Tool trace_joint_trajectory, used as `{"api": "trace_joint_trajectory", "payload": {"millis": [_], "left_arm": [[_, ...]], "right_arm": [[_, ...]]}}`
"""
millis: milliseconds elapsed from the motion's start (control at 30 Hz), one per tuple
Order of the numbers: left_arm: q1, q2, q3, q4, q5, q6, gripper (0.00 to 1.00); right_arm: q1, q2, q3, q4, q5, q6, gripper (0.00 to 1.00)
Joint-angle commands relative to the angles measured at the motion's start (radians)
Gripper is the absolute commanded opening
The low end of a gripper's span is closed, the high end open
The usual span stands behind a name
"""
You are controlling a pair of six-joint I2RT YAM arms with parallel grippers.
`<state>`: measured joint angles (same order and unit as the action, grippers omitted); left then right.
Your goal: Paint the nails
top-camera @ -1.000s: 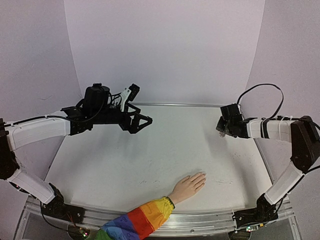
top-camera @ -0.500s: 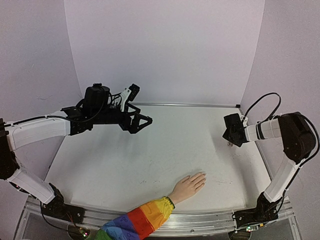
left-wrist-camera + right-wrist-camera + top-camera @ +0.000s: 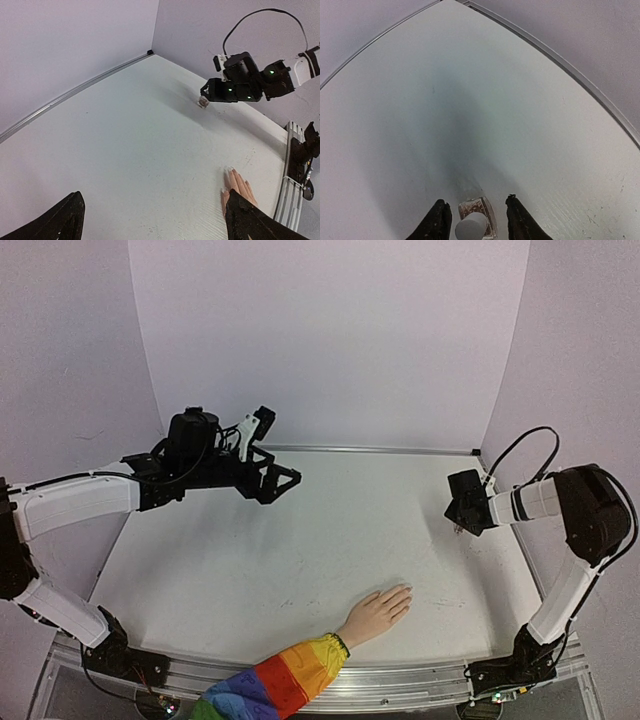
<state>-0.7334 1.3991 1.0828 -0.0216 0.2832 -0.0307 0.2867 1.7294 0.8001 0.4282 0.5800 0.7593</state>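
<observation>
A small flesh-coloured hand [image 3: 378, 612] with a rainbow-striped sleeve [image 3: 270, 685] lies flat at the table's near edge; its tiny pale nails [image 3: 405, 590] point right and back. The hand also shows in the left wrist view [image 3: 240, 183], partly behind a finger. A small glass polish bottle [image 3: 479, 216] with a whitish cap [image 3: 470, 230] stands at the right of the table [image 3: 250, 570]. My right gripper [image 3: 462, 518] is low over the bottle, its open jaws [image 3: 475, 201] on either side with gaps. The bottle shows under it in the left wrist view [image 3: 202, 102]. My left gripper [image 3: 285, 480] is open and empty, high at the back left.
Pale purple walls close the table at the back and both sides. A metal strip [image 3: 360, 450] runs along the back edge, and a metal rail [image 3: 400, 680] along the near edge by the arm bases.
My right gripper has swung right and down onto the bottle's spot over the last second, then held. The left arm and the hand have barely moved.
</observation>
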Motion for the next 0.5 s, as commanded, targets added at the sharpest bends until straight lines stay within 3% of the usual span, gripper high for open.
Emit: {"api": "trace_joint_trajectory", "payload": {"millis": [0, 167, 300, 467], "left_arm": [[0.049, -0.064, -0.020, 0.003, -0.148, -0.048, 1.00], [0.192, -0.118, -0.052, 0.003, -0.259, -0.079, 1.00], [0.373, -0.168, -0.081, 0.004, -0.365, -0.087, 1.00], [0.533, -0.233, -0.129, 0.011, -0.442, -0.075, 1.00]], "right_arm": [[-0.003, -0.080, -0.015, -0.005, 0.013, -0.056, 0.48], [-0.003, -0.249, -0.059, 0.052, -0.038, -0.208, 0.72], [-0.003, -0.461, -0.109, 0.134, -0.200, -0.424, 0.98], [-0.003, -0.628, -0.105, 0.120, -0.396, -0.604, 0.98]]}}
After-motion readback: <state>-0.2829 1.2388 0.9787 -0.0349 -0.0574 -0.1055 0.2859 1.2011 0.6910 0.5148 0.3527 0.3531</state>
